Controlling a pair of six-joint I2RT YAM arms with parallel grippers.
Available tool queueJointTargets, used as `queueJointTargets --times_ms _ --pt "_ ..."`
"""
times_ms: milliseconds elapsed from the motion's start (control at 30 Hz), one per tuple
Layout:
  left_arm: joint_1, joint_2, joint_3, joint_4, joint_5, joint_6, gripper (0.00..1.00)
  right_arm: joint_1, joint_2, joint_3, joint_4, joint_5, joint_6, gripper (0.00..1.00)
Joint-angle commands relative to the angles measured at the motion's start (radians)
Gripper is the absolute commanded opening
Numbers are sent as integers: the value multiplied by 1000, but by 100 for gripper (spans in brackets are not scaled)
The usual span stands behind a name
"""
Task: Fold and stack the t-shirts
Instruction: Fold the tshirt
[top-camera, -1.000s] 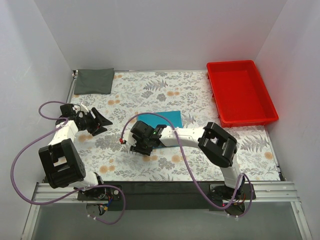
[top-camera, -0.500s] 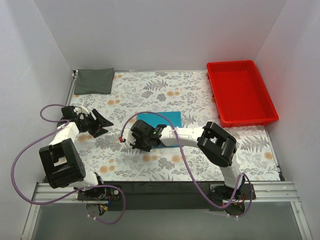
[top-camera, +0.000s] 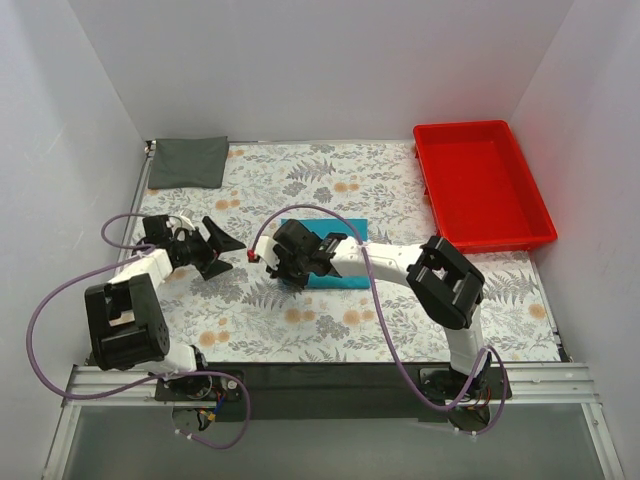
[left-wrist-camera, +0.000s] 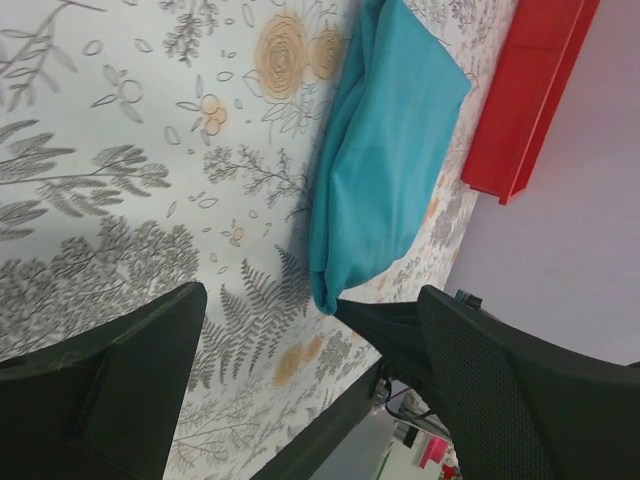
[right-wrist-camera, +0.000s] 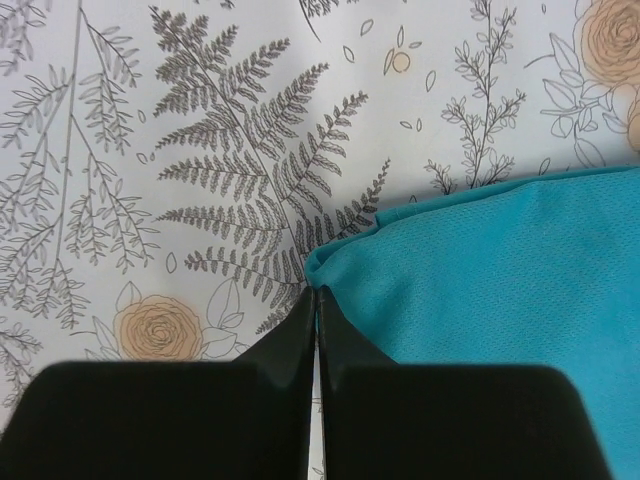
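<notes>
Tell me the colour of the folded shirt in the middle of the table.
The shirt is plain teal blue, clearest in the right wrist view.

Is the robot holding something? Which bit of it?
The right gripper pinches the teal t-shirt by one corner; the left gripper is open, holding nothing.

High overview, 2 wrist close-ups sharing teal t-shirt

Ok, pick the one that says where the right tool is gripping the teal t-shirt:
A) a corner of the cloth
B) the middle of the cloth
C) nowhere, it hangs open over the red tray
A: in the right wrist view the right tool is closed, with its tips on a corner of the teal t-shirt, on the floral cloth.
</notes>
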Motion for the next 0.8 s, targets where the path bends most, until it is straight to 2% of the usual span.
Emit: queueJointTargets --times_ms 0,233,367,633,767 --pt "-65 24 -18 158 30 -146 87 10 -51 53 19 -49 20 1" --pt "-237 130 -30 359 -57 -335 88 7 -32 86 21 -43 24 1" --pt "-248 217 -31 378 -139 -421 89 6 -21 104 21 -40 23 1" --pt "-345 298 -53 456 -156 -519 89 4 5 141 23 -35 27 1" --pt "-365 340 -47 504 -166 -573 76 4 19 164 23 -48 33 1"
